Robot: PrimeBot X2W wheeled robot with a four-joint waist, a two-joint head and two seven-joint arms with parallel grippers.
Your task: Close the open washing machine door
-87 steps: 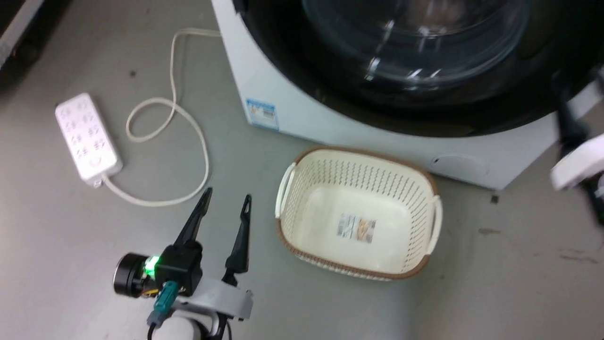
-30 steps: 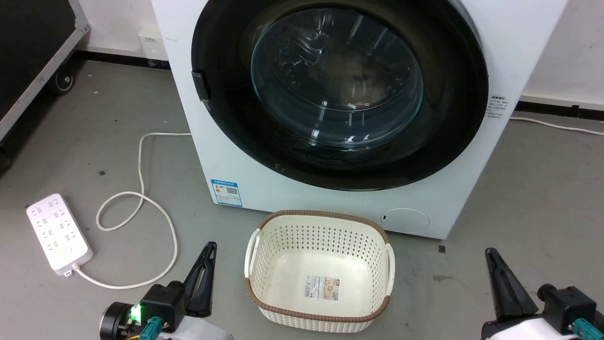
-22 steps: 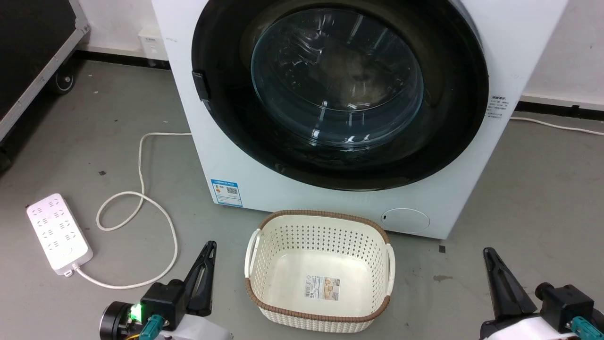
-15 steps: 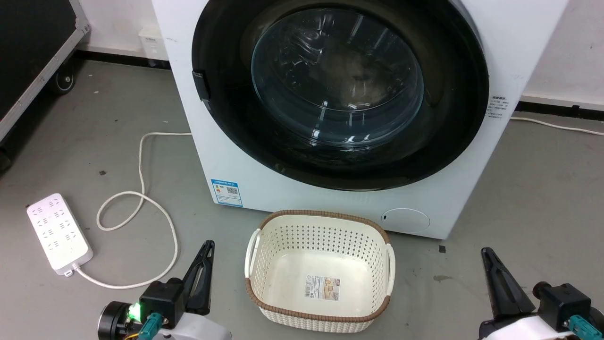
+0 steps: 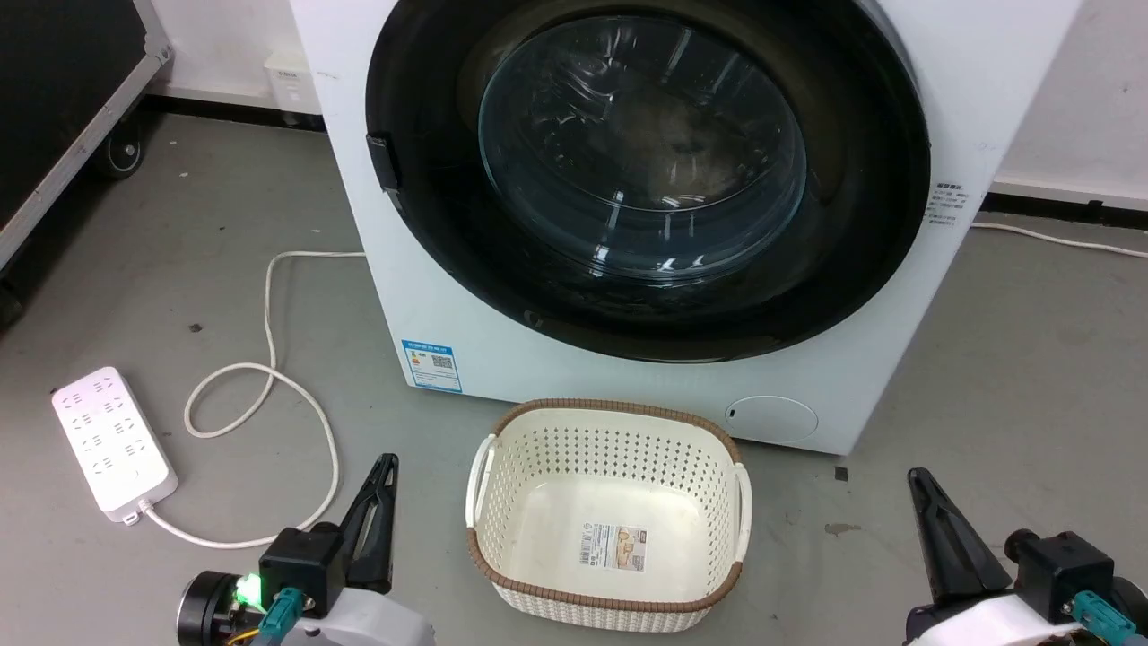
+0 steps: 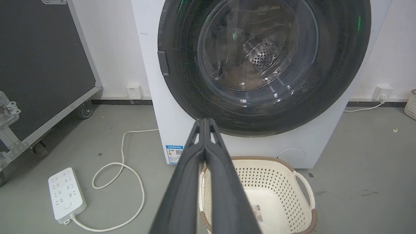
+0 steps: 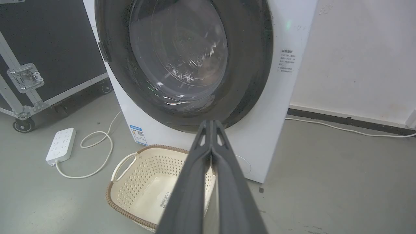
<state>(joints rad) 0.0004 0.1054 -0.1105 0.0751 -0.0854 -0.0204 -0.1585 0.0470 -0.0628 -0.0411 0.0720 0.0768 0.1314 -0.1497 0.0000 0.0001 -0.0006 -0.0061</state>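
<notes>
While the left tool and the right tool hang low over the grey concrete floor, each with its two long dark fingers pressed together on nothing, the big white front-loading washing machine stands ahead of both, past their tips. In the left wrist view the fingers meet along their length, and in the right wrist view the fingers do too.

The washing machine door, large and round with a wide glossy black rim and a bulging clear glass window, lies flat against the machine's front. It is ahead of the tools and between their two lines, well apart from either. A small black handle tab sits on the rim's edge on the left tool's side.

Far ahead and outward of the left tool stands a black flight case with metal edging and casters.

Between the two tools, nearer the left one, a cream perforated plastic basket with a brown woven rim rests on the floor just in front of the machine, a paper label on its bottom.

Outward of the left tool lies a white power strip. Its pale looped cord runs just ahead of that tool's tip toward the machine.

A small blue sticker marks the machine's lower corner, ahead of the left tool.
</notes>
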